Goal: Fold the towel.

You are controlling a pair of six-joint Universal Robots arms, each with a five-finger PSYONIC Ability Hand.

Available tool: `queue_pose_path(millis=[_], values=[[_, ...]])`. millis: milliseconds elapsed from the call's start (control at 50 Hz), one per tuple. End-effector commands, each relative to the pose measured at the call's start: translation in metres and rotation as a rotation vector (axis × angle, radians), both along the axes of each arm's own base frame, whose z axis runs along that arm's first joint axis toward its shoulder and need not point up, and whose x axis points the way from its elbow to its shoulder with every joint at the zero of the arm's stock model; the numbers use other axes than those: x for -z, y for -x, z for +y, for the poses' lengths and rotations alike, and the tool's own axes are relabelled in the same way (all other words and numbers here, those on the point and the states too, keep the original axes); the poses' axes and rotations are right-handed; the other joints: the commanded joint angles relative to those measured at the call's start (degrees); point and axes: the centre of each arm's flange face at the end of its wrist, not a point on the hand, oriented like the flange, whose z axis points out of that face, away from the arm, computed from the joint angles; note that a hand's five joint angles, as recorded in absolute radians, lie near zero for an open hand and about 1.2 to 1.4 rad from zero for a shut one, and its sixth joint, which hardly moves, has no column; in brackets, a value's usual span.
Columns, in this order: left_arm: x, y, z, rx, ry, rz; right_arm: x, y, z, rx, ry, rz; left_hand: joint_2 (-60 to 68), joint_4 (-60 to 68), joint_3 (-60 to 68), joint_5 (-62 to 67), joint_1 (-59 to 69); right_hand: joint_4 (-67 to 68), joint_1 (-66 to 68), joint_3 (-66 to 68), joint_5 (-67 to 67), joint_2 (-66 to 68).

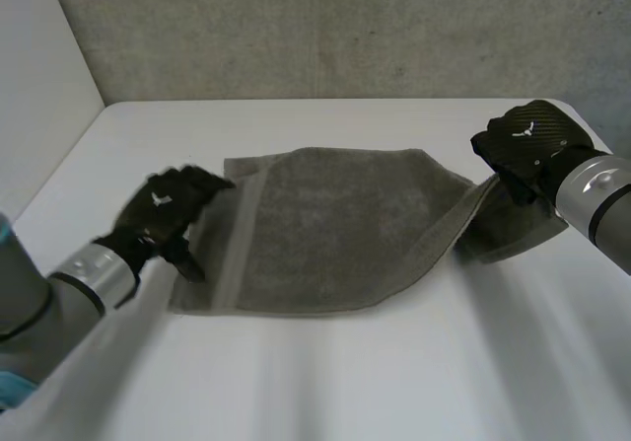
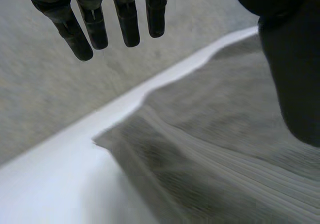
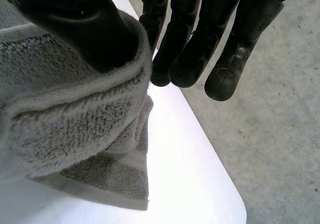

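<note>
Hands first: right hand pinches the right end of the towel, raised off the desk. Left hand is loose and empty over the left edge. Rest of towel flat mid-desk. Risk: the pinch slips or the unpinned left edge drags, giving a crooked fold.

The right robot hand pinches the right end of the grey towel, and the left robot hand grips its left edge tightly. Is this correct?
Not entirely. The left robot hand is open: the left wrist view shows its fingers straight and clear of the towel, gripping nothing. The rest is correct: the right robot hand pinches the towel's right end.
</note>
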Motion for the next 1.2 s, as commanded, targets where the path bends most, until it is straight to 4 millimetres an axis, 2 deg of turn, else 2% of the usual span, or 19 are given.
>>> queue_pose_path(millis=[20,100,220,380,600,940,1200], values=[[0.015,0.012,0.011,0.049,-0.06,-0.012,-0.002,0.004,-0.009,0.089,-0.021,-0.067,-3.12,-3.22,-2.93,-1.61,-3.34,3.13,3.93,2.98,3.08,3.69],[0.021,0.02,0.013,0.073,-0.073,-0.017,0.004,0.005,-0.018,0.144,-0.081,-0.16,-2.12,-2.21,-1.92,-0.6,-2.34,3.13,3.93,2.98,3.08,3.69],[0.032,0.03,0.013,0.095,-0.102,-0.027,0.014,0.004,-0.024,0.161,-0.122,-0.183,0.4,0.31,0.59,1.92,0.18,3.13,3.93,2.98,3.08,3.69],[0.043,0.031,0.018,0.11,-0.169,-0.068,0.023,0.004,-0.025,0.164,-0.148,-0.173,2.94,2.84,3.13,4.45,2.72,3.13,3.93,2.98,3.08,3.69],[0.055,0.031,0.016,0.14,-0.137,-0.178,0.031,0.003,-0.024,0.156,-0.173,-0.167,2.94,2.84,3.13,4.45,2.72,3.13,3.93,2.98,3.08,3.69],[0.061,0.034,-0.006,0.082,-0.109,-0.2,0.037,0.004,-0.022,0.157,-0.19,-0.157,5.12,5.03,5.31,6.64,4.9,3.13,3.93,2.98,3.08,3.69],[0.049,0.036,-0.024,0.029,-0.047,-0.198,0.038,0.003,-0.022,0.154,-0.19,-0.156,9.83,9.73,10.02,11.34,9.61,3.13,3.93,2.98,3.08,3.69]])
